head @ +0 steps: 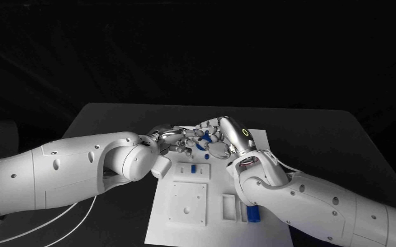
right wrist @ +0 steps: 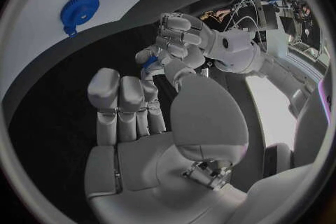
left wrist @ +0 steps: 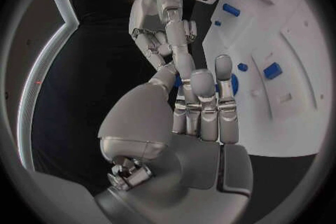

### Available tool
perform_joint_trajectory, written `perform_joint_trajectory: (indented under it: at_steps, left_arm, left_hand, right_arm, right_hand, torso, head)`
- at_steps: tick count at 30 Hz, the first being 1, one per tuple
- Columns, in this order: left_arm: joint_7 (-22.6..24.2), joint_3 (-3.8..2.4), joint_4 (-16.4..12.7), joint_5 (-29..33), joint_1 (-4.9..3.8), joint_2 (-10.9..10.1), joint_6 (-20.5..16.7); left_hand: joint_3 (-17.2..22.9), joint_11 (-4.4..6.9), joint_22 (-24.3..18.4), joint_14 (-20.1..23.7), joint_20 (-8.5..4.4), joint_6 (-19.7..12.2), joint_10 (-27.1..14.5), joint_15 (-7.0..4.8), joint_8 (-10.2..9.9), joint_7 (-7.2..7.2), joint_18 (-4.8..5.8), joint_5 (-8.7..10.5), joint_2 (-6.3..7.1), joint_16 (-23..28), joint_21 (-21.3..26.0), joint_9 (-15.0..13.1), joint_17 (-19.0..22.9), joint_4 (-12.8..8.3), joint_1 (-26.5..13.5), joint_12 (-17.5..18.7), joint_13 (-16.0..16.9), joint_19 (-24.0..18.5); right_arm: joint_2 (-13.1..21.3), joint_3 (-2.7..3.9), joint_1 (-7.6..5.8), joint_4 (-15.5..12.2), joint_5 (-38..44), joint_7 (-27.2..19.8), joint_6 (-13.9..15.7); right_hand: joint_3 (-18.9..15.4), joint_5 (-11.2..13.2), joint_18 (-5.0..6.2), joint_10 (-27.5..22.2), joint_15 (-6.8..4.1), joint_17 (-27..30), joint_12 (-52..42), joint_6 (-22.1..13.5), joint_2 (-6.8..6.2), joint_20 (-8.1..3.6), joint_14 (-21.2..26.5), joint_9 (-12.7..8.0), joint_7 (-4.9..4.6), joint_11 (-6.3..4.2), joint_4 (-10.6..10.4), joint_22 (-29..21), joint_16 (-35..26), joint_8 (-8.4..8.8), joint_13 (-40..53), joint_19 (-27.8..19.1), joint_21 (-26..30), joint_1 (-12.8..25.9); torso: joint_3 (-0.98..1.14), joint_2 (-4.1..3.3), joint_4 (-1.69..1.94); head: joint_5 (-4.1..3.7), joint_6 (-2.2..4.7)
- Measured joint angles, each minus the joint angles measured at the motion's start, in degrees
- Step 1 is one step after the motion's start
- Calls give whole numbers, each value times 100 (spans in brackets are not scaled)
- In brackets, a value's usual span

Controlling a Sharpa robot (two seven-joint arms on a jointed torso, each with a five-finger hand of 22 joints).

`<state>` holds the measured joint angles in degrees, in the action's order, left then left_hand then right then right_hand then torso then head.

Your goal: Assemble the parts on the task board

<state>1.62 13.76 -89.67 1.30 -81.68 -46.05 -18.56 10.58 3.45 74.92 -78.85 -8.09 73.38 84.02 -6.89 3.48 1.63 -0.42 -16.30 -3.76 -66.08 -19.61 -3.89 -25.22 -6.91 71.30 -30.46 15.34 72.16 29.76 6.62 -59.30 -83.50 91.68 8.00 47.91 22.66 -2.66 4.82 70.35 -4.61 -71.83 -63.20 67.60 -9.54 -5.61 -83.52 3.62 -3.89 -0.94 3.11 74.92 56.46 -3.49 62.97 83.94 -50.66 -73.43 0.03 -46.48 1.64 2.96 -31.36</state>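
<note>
Both hands meet above far end of task board (head: 188, 224), fingertips close together. Small blue part (right wrist: 150, 63) sits between them, pinched in left hand (head: 175, 135); right hand (head: 216, 139) fingertips at same part, grip unclear. Blue gear (right wrist: 78, 9) lies flat on board just beside, nearer right hand. Judgement: handover or joint alignment, then down onto board.

Dark grey table (head: 330, 138) with a matte top, spread wide under the work, black cloth backdrop (head: 198, 35) hung in soft folds behind its far edge, white cables (head: 62, 221) trailed in loops off the near left corner
</note>
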Motion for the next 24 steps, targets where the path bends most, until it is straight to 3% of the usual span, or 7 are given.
perform_joint_trajectory:
  at_steps: [7, 10, 13, 17, 24]
  left_arm:
    - [-23, 2, -33, 0, 3, -6, 1]
    - [-25, -1, -34, -1, 2, -6, 3]
    - [-25, -6, -36, -1, -2, -6, 3]
    - [-25, -7, -45, -1, -3, -6, 5]
    - [-20, -9, -56, -2, -4, -8, 9]
  left_hand:
    - [0, 0, -1, -6, 0, -1, 0, 6, -17, -1, 0, 18, 6, 0, 0, -1, 5, -1, -6, 0, -4, 0]
    - [1, 0, -1, -6, 0, -5, 0, 6, -22, -5, 0, 19, 16, 0, 0, -4, 5, -1, -16, 0, -4, 0]
    - [1, 0, -1, -6, 0, -10, 0, 7, -22, -10, 0, 19, 18, 0, 0, -6, 4, -2, -18, 0, -10, 0]
    - [1, -1, -1, -6, 0, -11, 0, 7, -19, -11, 0, 19, 17, 0, 0, -6, 4, -2, -18, 0, -12, 0]
    - [4, -1, -1, -6, 0, -15, 0, 7, -14, -14, 1, 13, 15, 0, 0, -3, 10, -9, -16, 0, -12, 0]
  right_arm:
    - [-11, 1, -1, 35, 20, -1, -65]
    - [-16, 0, -1, 35, 23, -13, -69]
    - [-16, -6, 5, 26, 22, -44, -57]
    - [-16, -9, 9, 22, 18, -84, -41]
    - [-2, -11, 14, 12, 25, -133, -15]
  right_hand:
    - [-97, 0, 0, -33, 20, 15, 0, 24, -18, 0, 20, 0, -20, -8, 80, 0, 0, 0, -22, 0, 25, 21]
    - [82, 0, -1, -33, 20, 15, 0, 139, 76, 0, 20, -2, 14, -8, 108, 0, 0, 1, -20, 0, 10, 33]
    - [325, 23, 0, -8, 5, 2, -41, 209, 261, 0, 5, -22, 42, -34, 57, -1, 30, 22, 12, 0, -80, 49]
    - [662, 32, 0, 61, -20, -41, -67, 313, 325, -42, -21, -25, 38, -102, 178, -1, 53, 22, 84, 0, -145, 105]
    - [783, 5, -1, 116, -40, -73, -106, 339, 403, -42, -43, -25, 32, -110, 291, -1, 77, 22, 168, 0, -215, 183]
  torso:
    - [0, 1, -3]
    - [3, 1, -3]
    - [7, 1, 0]
    - [10, 0, 5]
    - [13, -4, 3]
  head:
    - [4, 4]
    - [6, 4]
    - [7, 8]
    - [-5, 8]
    - [-13, -2]
